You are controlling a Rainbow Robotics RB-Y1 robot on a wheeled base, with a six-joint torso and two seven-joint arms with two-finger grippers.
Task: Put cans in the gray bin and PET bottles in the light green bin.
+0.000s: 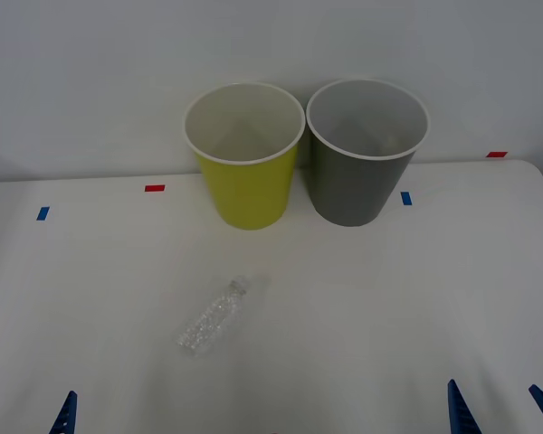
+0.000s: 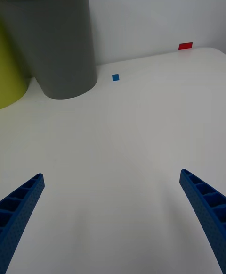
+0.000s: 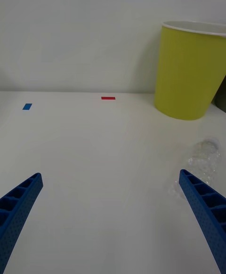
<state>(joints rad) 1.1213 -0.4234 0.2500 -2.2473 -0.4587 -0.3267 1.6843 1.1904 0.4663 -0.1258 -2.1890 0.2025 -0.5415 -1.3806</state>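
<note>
The PET bottle (image 1: 214, 315) — small, clear, crinkled, pale-capped — lies on its side on the white table (image 1: 416, 298), before the light green bin (image 1: 246, 163); the gray bin (image 1: 362, 158) stands beside. Left gripper (image 1: 27, 414) and right gripper (image 1: 500, 409) wait at the near edge, fingers apart.

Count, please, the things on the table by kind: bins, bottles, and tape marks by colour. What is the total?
Bins: 2, the light green bin and the gray bin
PET bottles: 1, lying on its side
Blue tape marks: 2
Red tape marks: 2
Total: 7
</note>
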